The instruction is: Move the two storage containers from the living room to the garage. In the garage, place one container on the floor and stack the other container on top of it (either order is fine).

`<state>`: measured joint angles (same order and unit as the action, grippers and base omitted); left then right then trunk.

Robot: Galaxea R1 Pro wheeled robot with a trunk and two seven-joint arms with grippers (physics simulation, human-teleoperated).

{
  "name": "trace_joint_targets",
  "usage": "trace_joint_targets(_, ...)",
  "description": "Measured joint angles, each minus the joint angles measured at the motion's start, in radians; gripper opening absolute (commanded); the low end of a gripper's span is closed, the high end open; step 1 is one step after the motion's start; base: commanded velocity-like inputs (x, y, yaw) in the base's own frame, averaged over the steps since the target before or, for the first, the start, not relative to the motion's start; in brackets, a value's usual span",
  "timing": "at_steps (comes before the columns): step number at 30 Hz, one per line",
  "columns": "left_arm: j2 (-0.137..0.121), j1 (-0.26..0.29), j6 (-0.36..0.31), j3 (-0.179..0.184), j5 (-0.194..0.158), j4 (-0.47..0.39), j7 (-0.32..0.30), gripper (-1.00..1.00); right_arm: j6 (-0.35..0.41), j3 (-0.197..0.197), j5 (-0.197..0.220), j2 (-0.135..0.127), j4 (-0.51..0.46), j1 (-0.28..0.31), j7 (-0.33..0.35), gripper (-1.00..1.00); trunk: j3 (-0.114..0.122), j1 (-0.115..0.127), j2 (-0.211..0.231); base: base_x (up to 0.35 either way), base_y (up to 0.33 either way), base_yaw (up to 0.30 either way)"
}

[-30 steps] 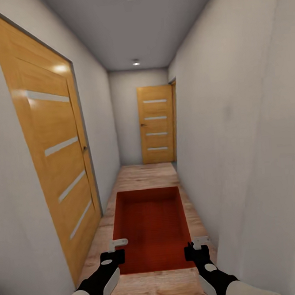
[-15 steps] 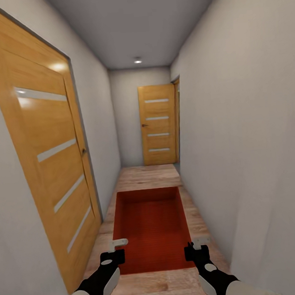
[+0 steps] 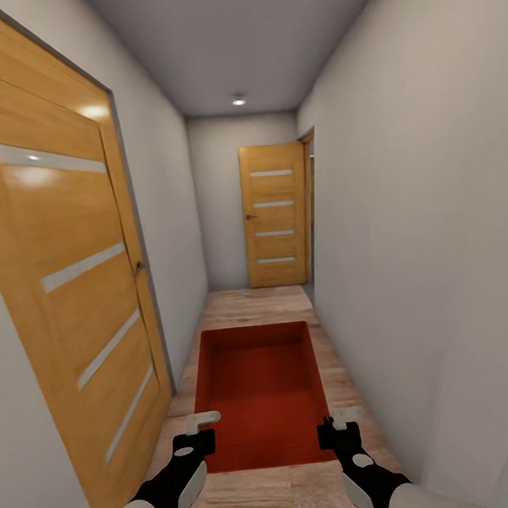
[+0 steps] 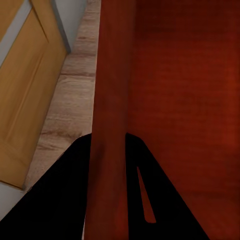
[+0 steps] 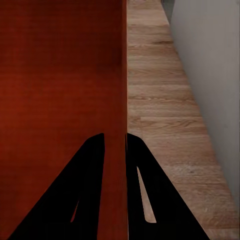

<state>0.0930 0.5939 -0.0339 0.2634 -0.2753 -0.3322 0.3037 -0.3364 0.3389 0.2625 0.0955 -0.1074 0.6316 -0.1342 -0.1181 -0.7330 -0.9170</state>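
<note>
Orange-red open rectangular storage container (image 3: 261, 395) clamped at near corners by left tool (image 3: 193, 436) and right tool (image 3: 335, 427), mid-transport; next: drive down hallway toward far wooden door (image 3: 275, 215).

I look down a narrow corridor with plain pale grey walls (image 3: 434, 217) and a light wood plank floor (image 3: 254, 304). An orange wooden door with pale horizontal strips (image 3: 66, 299) stands at my left, another like it (image 3: 275, 215) at the far end under a small round ceiling light (image 3: 239, 100).
</note>
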Motion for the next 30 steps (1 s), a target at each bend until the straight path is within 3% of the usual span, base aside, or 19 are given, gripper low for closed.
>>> trace_joint_targets(30, -0.001, 0.001, 0.000, 0.003, -0.002, -0.001, 0.000, -1.00, 0.000, -0.002, -0.001, 0.000, 0.000, 0.000, 0.000, -1.00, 0.000, 0.000, 0.000, 0.322, 0.000, 0.000)
